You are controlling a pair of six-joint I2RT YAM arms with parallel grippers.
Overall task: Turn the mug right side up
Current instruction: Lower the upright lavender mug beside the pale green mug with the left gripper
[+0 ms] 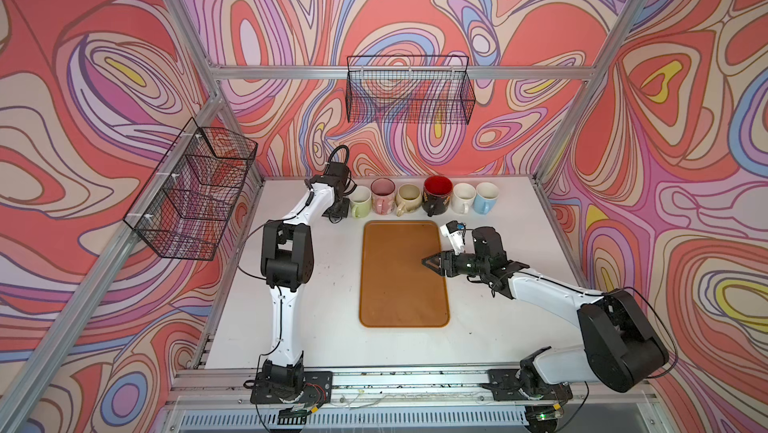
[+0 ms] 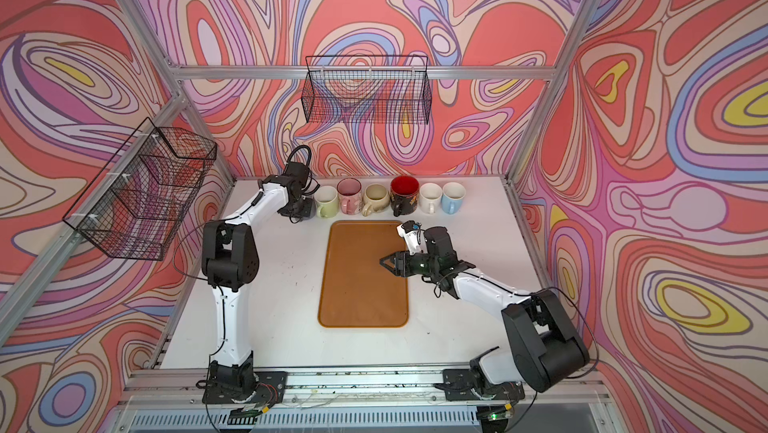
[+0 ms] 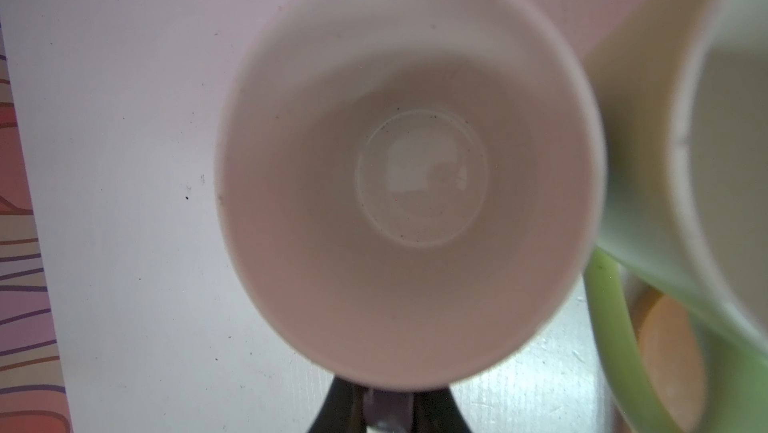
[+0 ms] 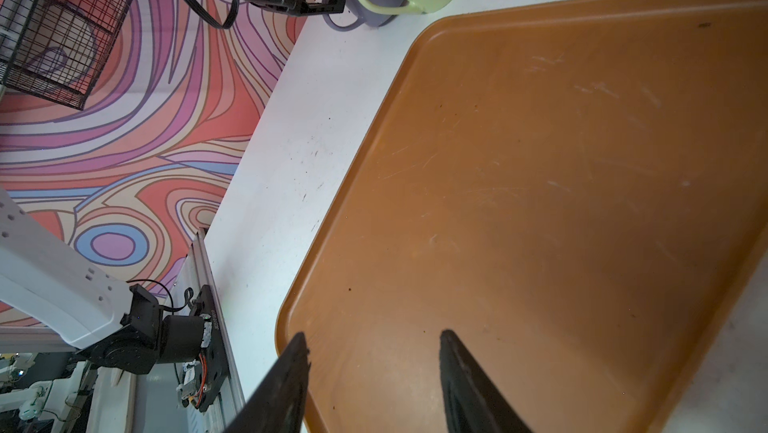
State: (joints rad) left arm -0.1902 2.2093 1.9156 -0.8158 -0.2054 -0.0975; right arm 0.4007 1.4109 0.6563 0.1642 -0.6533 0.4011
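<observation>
At the left end of the mug row we see the left pincer (image 1: 338, 211) lowered over the back of the white desk (image 1: 332, 318), hiding the task's thing in both top views. Through the left wrist view we look straight down into the lavender mug (image 3: 411, 169), which stands mouth up. The pincer's black fingers (image 3: 432, 408) are closed on a purple part at its side, seemingly the handle. In the right wrist view we find this mug (image 4: 368, 19) resting on the desk, just beside the green mug (image 1: 360, 201). Moving right, we pass the pink mug (image 1: 382, 196), the cream mug (image 1: 408, 199), the black mug (image 1: 436, 198) with a red inside, the white mug (image 1: 463, 198) and the blue mug (image 1: 486, 198), all mouth up. In front of the row lies the brown tray (image 1: 399, 294). Over its right edge hovers the right pincer (image 1: 428, 262), jaws standing apart with only tray between them.
</observation>
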